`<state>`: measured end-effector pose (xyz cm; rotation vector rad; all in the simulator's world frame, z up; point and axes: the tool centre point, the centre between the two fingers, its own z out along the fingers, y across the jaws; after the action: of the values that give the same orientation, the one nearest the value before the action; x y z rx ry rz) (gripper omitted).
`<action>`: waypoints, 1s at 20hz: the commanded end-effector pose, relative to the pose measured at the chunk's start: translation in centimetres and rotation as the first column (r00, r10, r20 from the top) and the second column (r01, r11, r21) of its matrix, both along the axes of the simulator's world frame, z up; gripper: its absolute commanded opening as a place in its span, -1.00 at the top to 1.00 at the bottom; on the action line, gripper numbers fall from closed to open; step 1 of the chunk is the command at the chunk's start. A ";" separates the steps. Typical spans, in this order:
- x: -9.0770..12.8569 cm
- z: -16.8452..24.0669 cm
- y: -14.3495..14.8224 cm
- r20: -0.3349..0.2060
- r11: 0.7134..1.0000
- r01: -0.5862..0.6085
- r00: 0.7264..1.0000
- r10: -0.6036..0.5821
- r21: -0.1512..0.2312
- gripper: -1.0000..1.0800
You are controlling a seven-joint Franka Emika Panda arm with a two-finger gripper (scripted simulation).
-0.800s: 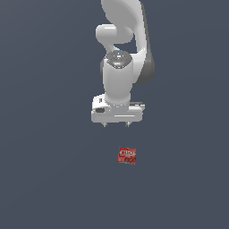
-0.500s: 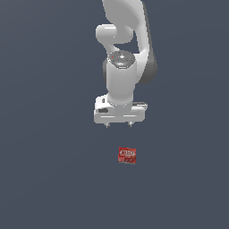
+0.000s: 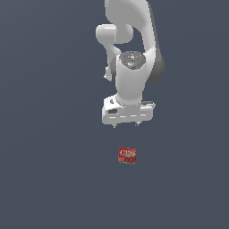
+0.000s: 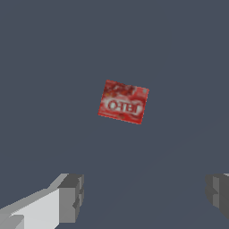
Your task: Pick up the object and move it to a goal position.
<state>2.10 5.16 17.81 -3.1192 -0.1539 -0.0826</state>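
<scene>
Gripper [image 3: 125,125] jaws spread wide, holding nothing. Red block [image 3: 127,155] lies apart on the near side, roughly centred. Its long axis is slightly skewed to the finger line.

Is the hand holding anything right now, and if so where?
Nothing is held. The hand is open, and the red block lies apart from it on the surface.

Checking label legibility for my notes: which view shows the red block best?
The wrist view: the red block fills more of the picture, its white label mark visible, nothing covering it. In the exterior view it is small, below the open gripper.
</scene>
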 end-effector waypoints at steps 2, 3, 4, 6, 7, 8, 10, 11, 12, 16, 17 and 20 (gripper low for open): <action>0.1 -0.1 -0.1 -0.001 1.000 -0.014 1.000 0.014 -0.002 -0.92; 0.2 -0.2 -0.1 -0.001 1.000 -0.022 1.000 0.022 -0.003 -0.92; 0.2 -0.3 0.0 -0.001 0.999 -0.032 0.999 0.032 -0.004 -0.92; 0.4 -0.4 0.0 -0.002 0.998 -0.056 0.998 0.056 -0.006 -0.92; 0.5 -0.5 0.1 -0.003 0.998 -0.070 0.998 0.070 -0.007 -0.92; 0.6 -0.6 0.1 -0.003 0.996 -0.085 0.996 0.085 -0.009 -0.92; 0.8 -0.9 0.1 -0.005 0.993 -0.119 0.993 0.119 -0.012 -0.92; 1.0 -1.0 0.2 -0.006 0.990 -0.138 0.990 0.138 -0.014 -0.92; 1.1 -1.2 0.2 -0.007 0.987 -0.158 0.987 0.158 -0.016 -0.92; 1.7 -1.9 0.4 -0.012 0.967 -0.252 0.968 0.252 -0.023 -0.92; 1.9 -2.1 0.4 -0.014 0.960 -0.279 0.960 0.279 -0.025 -0.92; 2.5 -2.8 0.6 -0.019 0.932 -0.362 0.932 0.362 -0.029 -0.92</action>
<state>4.28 5.66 15.34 -3.0732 -0.6633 -0.0565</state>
